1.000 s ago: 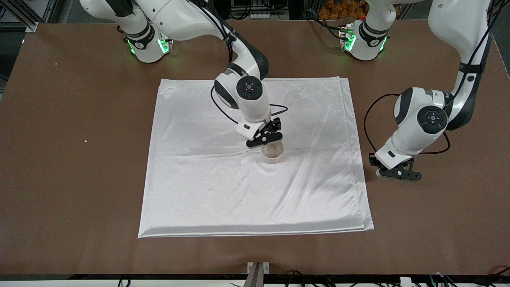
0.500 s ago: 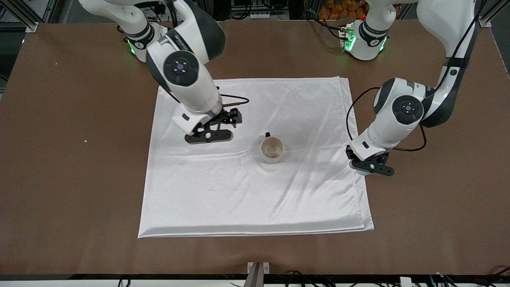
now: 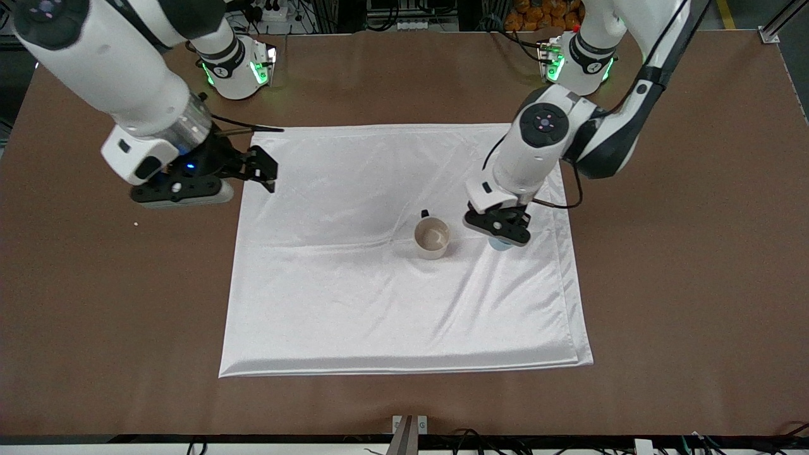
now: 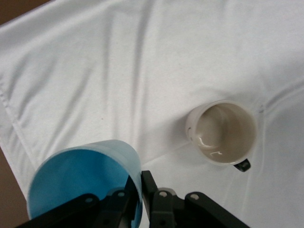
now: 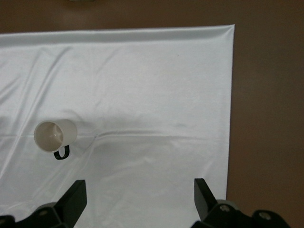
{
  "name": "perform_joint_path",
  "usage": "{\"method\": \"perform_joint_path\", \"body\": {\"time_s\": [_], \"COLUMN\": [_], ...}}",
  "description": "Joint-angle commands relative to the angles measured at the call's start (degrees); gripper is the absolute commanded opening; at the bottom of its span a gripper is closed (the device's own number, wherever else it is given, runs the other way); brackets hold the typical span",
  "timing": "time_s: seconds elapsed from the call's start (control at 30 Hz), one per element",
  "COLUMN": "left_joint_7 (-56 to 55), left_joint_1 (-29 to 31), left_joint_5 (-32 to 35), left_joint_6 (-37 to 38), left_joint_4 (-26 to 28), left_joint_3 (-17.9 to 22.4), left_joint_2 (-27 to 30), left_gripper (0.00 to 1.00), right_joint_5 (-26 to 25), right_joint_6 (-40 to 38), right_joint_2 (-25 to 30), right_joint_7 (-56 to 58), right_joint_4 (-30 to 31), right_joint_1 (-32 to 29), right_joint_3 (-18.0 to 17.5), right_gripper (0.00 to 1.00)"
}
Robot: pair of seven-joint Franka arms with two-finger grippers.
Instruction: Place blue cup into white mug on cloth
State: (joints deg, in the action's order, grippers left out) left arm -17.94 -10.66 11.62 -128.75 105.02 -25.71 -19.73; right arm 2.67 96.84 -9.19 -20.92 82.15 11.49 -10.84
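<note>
A brown worktop (image 3: 695,253) carries the cloth (image 3: 354,303), a shiny white creased sheet spread flat across its middle, with the two arm bases standing along the edge farthest from the front camera.

The blue cup (image 4: 85,183) is up in the air, pinched at its rim by the left end effector (image 3: 504,232), whose fingers (image 4: 124,202) are clamped tight on the cup wall, one inside and one outside. Its bright blue interior faces the left wrist camera. In the front view only a sliver of light blue shows beneath the end effector, which hangs over the cloth just beside the white mug (image 3: 432,238), toward the left arm's end of the worktop.

The white mug stands upright on the cloth near its centre, mouth open and empty, its dark handle (image 3: 425,213) pointing away from the front camera.

The right end effector (image 3: 183,189) hangs over the cloth's edge at the right arm's end, its fingers (image 5: 73,199) spread wide and holding nothing.
</note>
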Motion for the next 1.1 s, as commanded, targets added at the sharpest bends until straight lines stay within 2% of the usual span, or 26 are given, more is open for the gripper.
{"method": "perform_joint_path", "body": {"time_s": [0.0, 0.17, 0.3, 0.4, 0.67, 0.87, 1.07], "left_joint_7": [-3.15, -5.34, -5.96, -6.05, -7.37, -7.37, -7.46], "left_joint_1": [-4.36, -7.79, -10.51, -13.67, -23.08, -23.70, -23.70], "left_joint_5": [3.76, 4.03, 4.11, 4.64, 4.38, 3.85, 3.85], "left_joint_6": [2.70, 5.35, 5.35, 5.35, 5.35, 5.35, 5.26], "left_joint_4": [-5.43, -10.70, -14.13, -16.50, -20.64, -22.22, -22.84], "left_joint_3": [0.31, 0.40, 1.19, 3.55, 12.17, 12.88, 12.88], "left_joint_2": [-3.56, -7.42, -10.67, -12.43, -15.60, -17.45, -18.33], "left_gripper": [0.00, 0.00, 0.00, 0.00, 0.00, 0.00, 0.00], "right_joint_5": [-0.12, 0.49, 0.32, 0.14, -0.56, -2.14, -2.06], "right_joint_6": [-1.39, -2.71, -4.29, -5.00, -4.12, -2.27, -2.27], "right_joint_2": [5.41, 6.99, 7.96, 8.31, 9.72, 9.80, 9.89], "right_joint_7": [0.71, 2.37, 9.82, 13.97, 17.04, 19.87, 20.13], "right_joint_4": [3.01, 2.84, 3.37, 3.45, 6.62, 8.73, 8.82], "right_joint_1": [-5.94, -9.38, -11.22, -13.07, -13.16, -12.99, -11.32], "right_joint_3": [-0.93, 1.70, 2.93, 3.28, 8.90, 9.61, 11.81], "right_gripper": [1.00, 1.00, 1.00, 1.00, 1.00, 1.00, 1.00]}}
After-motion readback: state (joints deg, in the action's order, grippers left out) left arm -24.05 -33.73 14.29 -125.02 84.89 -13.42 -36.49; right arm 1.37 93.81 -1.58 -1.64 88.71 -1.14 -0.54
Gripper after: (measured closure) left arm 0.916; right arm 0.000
